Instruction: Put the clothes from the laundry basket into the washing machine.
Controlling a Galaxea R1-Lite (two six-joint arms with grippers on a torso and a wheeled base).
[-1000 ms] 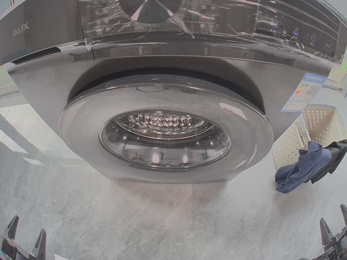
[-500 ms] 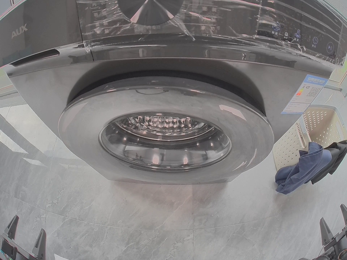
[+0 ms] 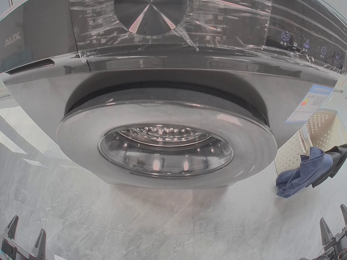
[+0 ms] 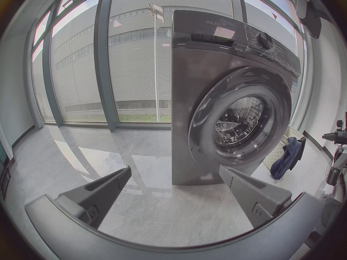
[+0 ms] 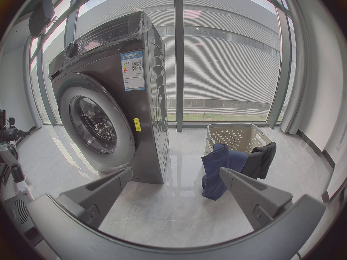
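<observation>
At 7 o'clock in the head view, the left gripper (image 3: 26, 232) sits low over the floor (image 3: 144, 213). Its fingers are spread and hold nothing, and its own wrist view confirms the wide gap. At 12 o'clock stands the washing machine (image 3: 166, 80). Its round door (image 3: 166, 109) is shut over the drum, as far as this steep angle lets one judge. The left wrist view shows the machine's front and the tall windows (image 4: 137, 65) behind it.

At 3 o'clock the laundry basket (image 3: 325, 127) stands just beside the machine's right side, cut off by the picture's edge. The right wrist view gives the basket whole, standing on the floor. A blue garment (image 3: 301, 172) and a black garment (image 3: 334, 157) are draped over its near rim, the blue one hanging down the outer wall. At 5 o'clock the right gripper (image 3: 332, 217) is spread and empty, well apart from the clothes.
</observation>
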